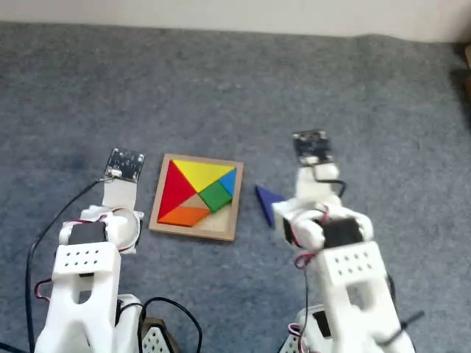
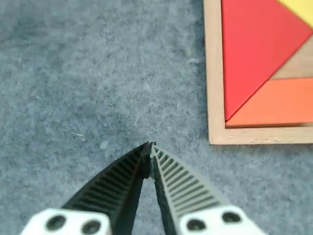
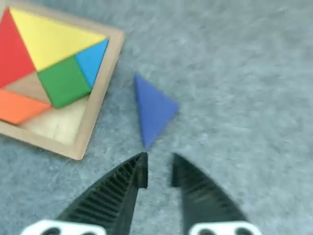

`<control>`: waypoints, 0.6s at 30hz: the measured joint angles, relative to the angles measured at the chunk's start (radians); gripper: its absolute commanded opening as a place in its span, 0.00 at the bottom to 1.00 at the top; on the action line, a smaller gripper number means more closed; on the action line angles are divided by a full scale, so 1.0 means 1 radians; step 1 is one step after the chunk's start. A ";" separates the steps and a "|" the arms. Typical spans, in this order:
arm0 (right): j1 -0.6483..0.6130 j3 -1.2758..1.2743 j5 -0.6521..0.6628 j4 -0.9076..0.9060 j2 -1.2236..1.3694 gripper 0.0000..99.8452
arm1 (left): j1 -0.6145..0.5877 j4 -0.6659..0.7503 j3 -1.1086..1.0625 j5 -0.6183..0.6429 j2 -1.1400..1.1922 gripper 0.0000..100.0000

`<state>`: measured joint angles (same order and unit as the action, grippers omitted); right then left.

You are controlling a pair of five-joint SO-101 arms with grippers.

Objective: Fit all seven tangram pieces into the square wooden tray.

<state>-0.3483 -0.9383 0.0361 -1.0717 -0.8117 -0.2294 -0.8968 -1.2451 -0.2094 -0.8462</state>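
Observation:
The square wooden tray (image 1: 163, 179) lies on the grey carpet between the two arms, holding red (image 1: 175, 193), yellow (image 1: 204, 174), light blue (image 1: 228, 182), green (image 1: 215, 197) and orange (image 1: 182, 215) pieces, with bare wood (image 1: 219, 223) at its near right corner. A dark blue triangle (image 1: 266, 200) (image 3: 153, 108) lies on the carpet just right of the tray. My right gripper (image 3: 157, 170) hovers just short of that triangle, slightly open and empty. Beside the tray's left edge (image 2: 213, 78), my left gripper (image 2: 149, 149) is shut with nothing in it.
Grey carpet (image 1: 235, 88) stretches open beyond the tray and to both sides. Cables (image 1: 51, 220) trail from the left arm's base near the front edge. A dark object (image 1: 465, 66) sits at the far right edge.

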 measured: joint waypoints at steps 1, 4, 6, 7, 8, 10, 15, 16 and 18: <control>-0.018 0.000 0.000 0.015 0.038 0.21 | 0.000 0.000 0.000 0.000 0.000 0.03; -0.057 0.000 0.000 0.075 0.150 0.22 | 0.000 0.000 -0.002 0.000 0.000 0.03; -0.075 0.003 0.000 0.127 0.219 0.22 | 0.000 0.000 -0.002 0.000 0.000 0.03; -0.083 0.011 0.000 0.153 0.253 0.22 | 0.000 0.000 -0.002 0.000 0.000 0.03; -0.089 0.015 0.000 0.175 0.287 0.22 | 0.000 0.000 -0.002 0.000 0.000 0.03; -0.095 0.017 0.000 0.216 0.344 0.22 | 0.000 0.000 -0.002 0.000 0.000 0.03; -0.097 0.101 0.000 0.259 0.482 0.22 | 0.000 0.000 -0.002 0.000 0.000 0.03; -0.097 0.124 0.000 0.261 0.511 0.22 | 0.000 0.005 -0.002 0.000 0.000 0.03; -0.097 0.170 0.000 0.264 0.569 0.22 | 0.000 0.015 -0.002 0.000 0.000 0.03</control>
<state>-0.4450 -0.7679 0.0361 -0.8078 -0.2424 -0.2294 -0.8815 -1.2467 -0.2094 -0.8462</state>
